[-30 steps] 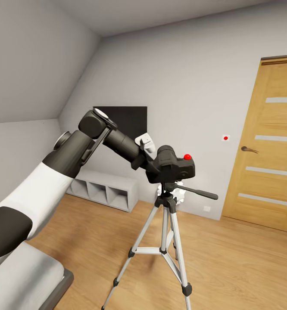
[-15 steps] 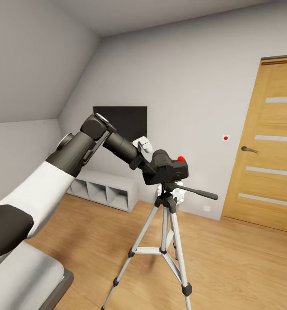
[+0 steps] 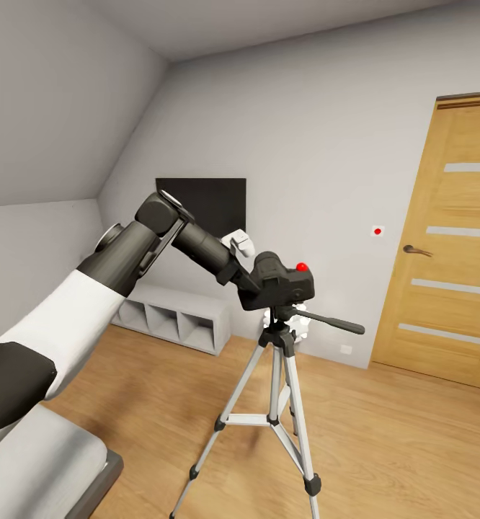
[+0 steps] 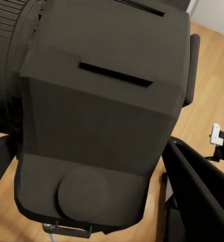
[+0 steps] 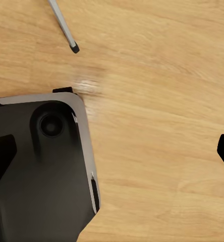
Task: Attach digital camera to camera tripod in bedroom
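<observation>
The digital camera [image 3: 280, 287] was held clamped in the left gripper [image 3: 249, 287] jaws directly above the camera tripod [image 3: 276, 404] head, its base apparently lowered for mounting; the right jaws' state could not be told

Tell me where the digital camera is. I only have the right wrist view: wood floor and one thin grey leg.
Observer: In the head view, the digital camera is at the end of the left arm, directly over the head of the camera tripod.
Operator: Is it actually gripped, or just resting there?
Observer: Gripped. The left wrist view shows its black body close up, with the fingers alongside it.
</observation>
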